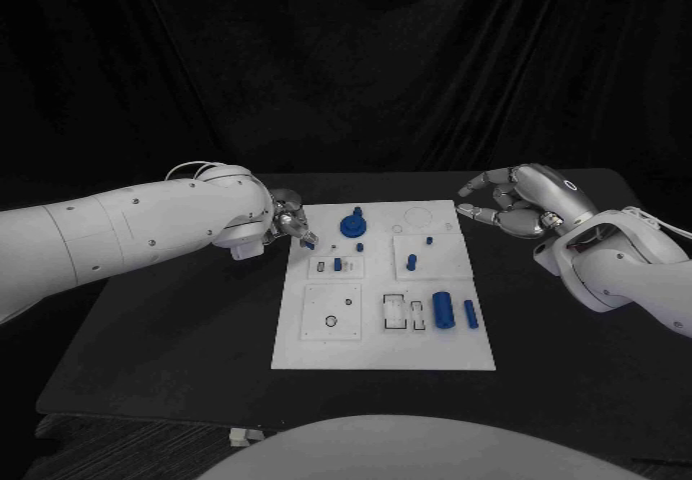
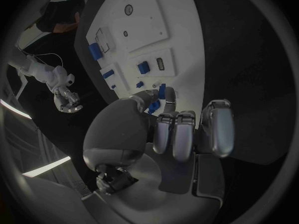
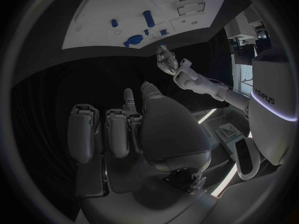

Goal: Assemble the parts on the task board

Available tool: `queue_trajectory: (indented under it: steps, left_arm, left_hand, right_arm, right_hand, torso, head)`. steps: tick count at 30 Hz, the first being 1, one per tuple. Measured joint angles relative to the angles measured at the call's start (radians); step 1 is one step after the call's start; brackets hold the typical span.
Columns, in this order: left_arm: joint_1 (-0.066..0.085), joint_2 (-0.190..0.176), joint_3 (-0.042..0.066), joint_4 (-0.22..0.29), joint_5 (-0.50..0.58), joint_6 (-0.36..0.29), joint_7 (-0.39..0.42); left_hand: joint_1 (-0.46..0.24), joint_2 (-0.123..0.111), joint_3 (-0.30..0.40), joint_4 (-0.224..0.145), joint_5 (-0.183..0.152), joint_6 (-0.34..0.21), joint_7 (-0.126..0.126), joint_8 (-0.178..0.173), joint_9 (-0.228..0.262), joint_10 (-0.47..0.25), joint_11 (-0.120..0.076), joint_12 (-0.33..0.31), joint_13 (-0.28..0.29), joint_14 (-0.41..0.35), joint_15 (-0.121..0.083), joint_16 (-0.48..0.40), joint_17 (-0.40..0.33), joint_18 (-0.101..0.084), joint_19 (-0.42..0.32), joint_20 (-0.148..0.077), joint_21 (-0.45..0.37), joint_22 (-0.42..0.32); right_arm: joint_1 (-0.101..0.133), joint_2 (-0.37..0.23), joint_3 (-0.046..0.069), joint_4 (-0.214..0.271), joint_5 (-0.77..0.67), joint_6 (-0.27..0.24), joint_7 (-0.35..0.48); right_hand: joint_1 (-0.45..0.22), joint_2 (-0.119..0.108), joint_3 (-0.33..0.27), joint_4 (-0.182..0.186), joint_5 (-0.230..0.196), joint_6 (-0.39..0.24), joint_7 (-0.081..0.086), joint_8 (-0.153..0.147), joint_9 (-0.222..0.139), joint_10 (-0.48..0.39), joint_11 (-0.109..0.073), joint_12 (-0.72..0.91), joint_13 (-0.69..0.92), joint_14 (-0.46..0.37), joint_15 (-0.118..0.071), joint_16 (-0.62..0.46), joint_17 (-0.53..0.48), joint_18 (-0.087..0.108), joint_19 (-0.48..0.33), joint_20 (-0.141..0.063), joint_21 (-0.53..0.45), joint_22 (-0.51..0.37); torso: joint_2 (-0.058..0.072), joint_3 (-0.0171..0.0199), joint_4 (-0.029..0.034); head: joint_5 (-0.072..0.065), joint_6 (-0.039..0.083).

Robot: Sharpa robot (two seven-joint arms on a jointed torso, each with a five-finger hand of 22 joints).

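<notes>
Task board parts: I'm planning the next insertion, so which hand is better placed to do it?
Probably the left. The left hand is at the task board's far left corner, pinching a small blue part over it. The right hand hangs off the board's far right corner, fingers curled in, holding nothing.

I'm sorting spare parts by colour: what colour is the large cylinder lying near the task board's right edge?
Blue. The large cylinder shows best in the head view, on the white task board.

Head camera: looks down on my table; wrist cameras: close behind my fingers; all share the task board (image 1: 384, 330).
</notes>
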Motion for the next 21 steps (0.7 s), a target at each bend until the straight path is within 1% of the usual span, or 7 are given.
queue_trajectory:
  steps: [2, 6, 9, 10, 15, 21]
  left_arm:
    - [0.000, -0.012, 0.000, 0.031, 0.005, -0.007, -0.013]
    - [0.001, -0.030, -0.001, 0.077, 0.027, -0.009, -0.034]
    - [0.001, -0.038, -0.001, 0.099, 0.045, -0.007, -0.048]
    - [0.001, -0.040, -0.001, 0.105, 0.050, -0.006, -0.052]
    - [-0.002, -0.042, -0.001, 0.120, 0.071, 0.002, -0.067]
    - [-0.012, -0.041, -0.001, 0.113, 0.086, 0.003, -0.074]
  left_hand:
    - [-0.003, 0.001, 0.001, 0.001, 0.000, 0.000, 0.000, 0.000, 0.000, 0.000, 0.000, 0.000, 0.000, 0.000, 0.000, 0.000, 0.000, 0.000, 0.000, 0.000, -0.005, 0.000]
    - [-0.003, 0.001, 0.001, 0.001, 0.000, 0.000, 0.000, 0.000, 0.002, 0.000, 0.000, 0.000, 0.000, 0.000, 0.000, 0.000, 0.000, 0.000, 0.000, 0.000, -0.005, 0.000]
    - [-0.004, 0.001, 0.001, 0.001, -0.004, 0.002, 0.002, 0.000, 0.002, 0.000, 0.000, 0.000, 0.000, 0.000, 0.000, 0.000, 0.000, 0.000, 0.000, 0.000, -0.009, 0.000]
    - [-0.008, 0.006, 0.003, 0.003, -0.004, 0.002, 0.002, 0.000, 0.002, 0.000, 0.000, 0.000, 0.000, 0.000, 0.000, 0.000, 0.000, 0.000, 0.000, 0.000, -0.010, 0.000]
    - [-0.011, 0.003, 0.004, 0.004, -0.004, 0.002, 0.002, 0.000, 0.002, 0.000, 0.000, 0.000, 0.000, 0.000, 0.000, 0.000, 0.000, 0.000, 0.000, 0.000, -0.010, 0.000]
    - [-0.011, 0.003, 0.004, 0.004, -0.006, 0.003, 0.003, 0.000, 0.002, 0.000, 0.000, 0.000, 0.000, 0.000, 0.000, 0.000, 0.000, 0.000, 0.000, 0.000, -0.010, 0.000]
  right_arm:
    - [-0.001, 0.000, 0.000, 0.000, 0.000, 0.000, -0.001]
    - [-0.004, -0.001, 0.000, 0.001, 0.001, 0.000, -0.002]
    - [-0.005, -0.001, 0.000, 0.001, 0.002, 0.000, -0.002]
    - [-0.005, -0.001, 0.000, 0.001, 0.002, 0.000, -0.002]
    - [-0.006, -0.002, 0.000, 0.002, 0.002, 0.000, -0.002]
    - [-0.007, -0.001, 0.000, 0.002, 0.003, 0.000, -0.002]
  right_hand:
    - [0.000, 0.000, 0.000, 0.000, 0.000, 0.000, 0.000, 0.000, 0.000, 0.000, 0.000, 0.000, 0.000, 0.000, 0.000, 0.000, 0.000, 0.000, 0.000, 0.000, 0.000, 0.000]
    - [0.000, 0.000, 0.000, 0.000, 0.000, 0.000, 0.000, 0.000, 0.000, 0.000, 0.000, 0.000, 0.000, 0.000, 0.000, 0.000, 0.000, 0.000, 0.000, 0.000, 0.000, 0.000]
    - [0.000, 0.000, 0.000, 0.000, 0.000, 0.000, 0.000, 0.000, 0.000, 0.000, 0.000, 0.000, 0.000, 0.000, 0.000, 0.000, 0.000, 0.000, 0.000, 0.000, 0.000, 0.000]
    - [0.000, 0.000, 0.000, 0.000, 0.000, 0.000, 0.000, 0.000, 0.000, 0.000, 0.000, 0.000, 0.000, 0.000, 0.000, 0.000, 0.000, 0.000, 0.000, 0.000, 0.000, 0.000]
    - [0.000, 0.000, 0.000, 0.000, 0.000, 0.000, 0.000, 0.000, -0.001, 0.000, 0.000, 0.000, 0.000, 0.000, 0.000, 0.000, 0.000, 0.000, 0.000, 0.000, 0.000, 0.000]
    - [0.000, 0.000, 0.000, 0.000, 0.000, 0.000, 0.000, 0.000, -0.003, 0.000, 0.000, 0.000, 0.000, 0.000, 0.000, 0.000, 0.000, 0.000, 0.000, 0.000, 0.000, 0.000]
  torso:
    - [0.000, 0.0001, 0.0001]
    - [0.000, 0.0004, 0.0000]
    - [-0.001, 0.0010, -0.0001]
    - [-0.001, 0.0011, -0.0002]
    - [-0.001, 0.0007, -0.0003]
    - [-0.001, -0.0003, -0.0002]
  head:
    - [0.000, 0.000]
    - [0.003, 0.000]
    - [0.003, 0.000]
    - [0.003, 0.000]
    - [0.002, 0.000]
    - [0.002, 0.000]
